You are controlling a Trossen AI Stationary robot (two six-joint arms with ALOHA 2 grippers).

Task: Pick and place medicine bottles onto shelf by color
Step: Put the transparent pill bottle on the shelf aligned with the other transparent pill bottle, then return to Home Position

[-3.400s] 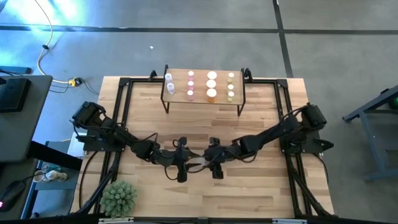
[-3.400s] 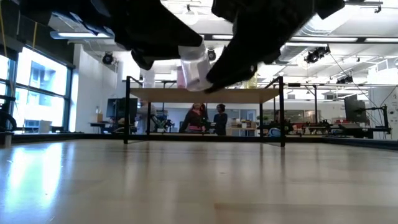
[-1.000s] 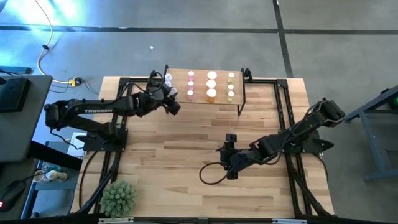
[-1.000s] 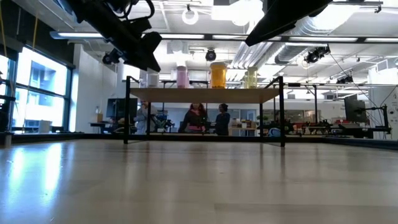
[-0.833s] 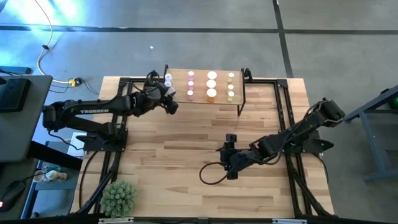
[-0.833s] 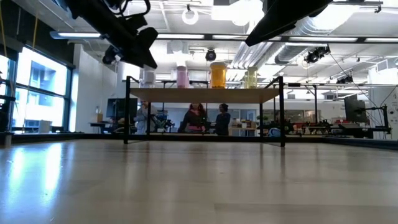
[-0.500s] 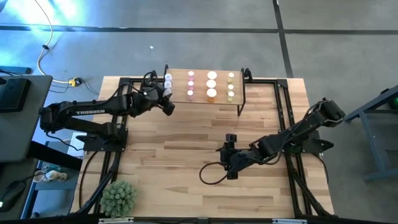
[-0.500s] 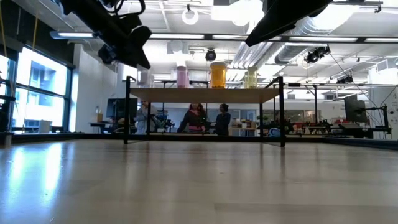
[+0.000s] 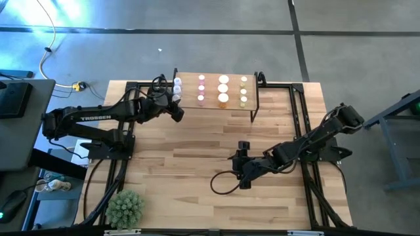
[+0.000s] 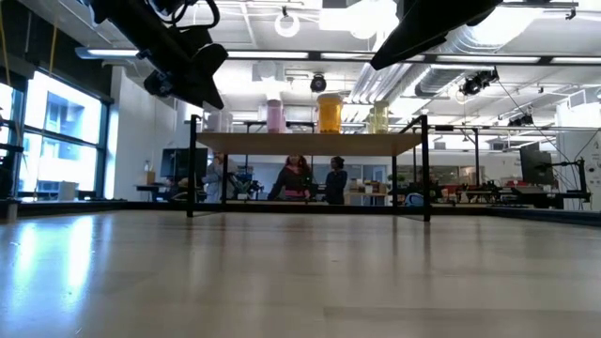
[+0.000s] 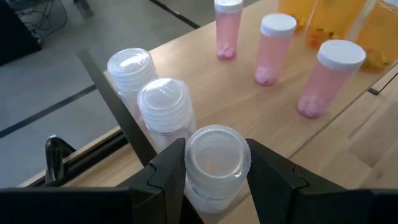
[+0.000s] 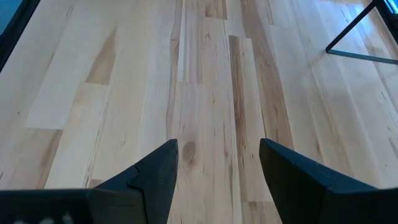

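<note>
The shelf [image 9: 216, 106] stands at the table's far middle. On it stand pink bottles [image 9: 201, 89], orange bottles [image 9: 223, 89] and yellowish bottles [image 9: 243, 90]. Two whitish bottles [image 11: 146, 81] stand at its left end. My left gripper [image 9: 174, 106] is at the shelf's near left corner, shut on a third whitish bottle [image 11: 216, 163], in line with those two. Whether this bottle's base rests on the shelf is hidden. My right gripper [image 9: 243, 176] is open and empty, well above the table's middle right [image 12: 217, 180]. My left gripper pinches the whitish bottle between its two fingers [image 11: 169, 177], one on each side of the bottle just below the cap's rim [image 11: 244, 163]. The fingers slant down from the table's left and near side. The bottle is upright, cap up, at the shelf's near left corner.
A green spiky plant ball [image 9: 125, 208] sits at the table's near left corner. A black cable loop [image 9: 220, 185] lies beside my right gripper. Black frame rails [image 9: 298, 131] run along the table's sides. People [image 10: 310, 178] stand in the room behind.
My left gripper has risen and gone from near the table's middle to the far side, up to the shelf and a little left, carrying the whitish bottle upright with it into line with the two other whitish bottles.
</note>
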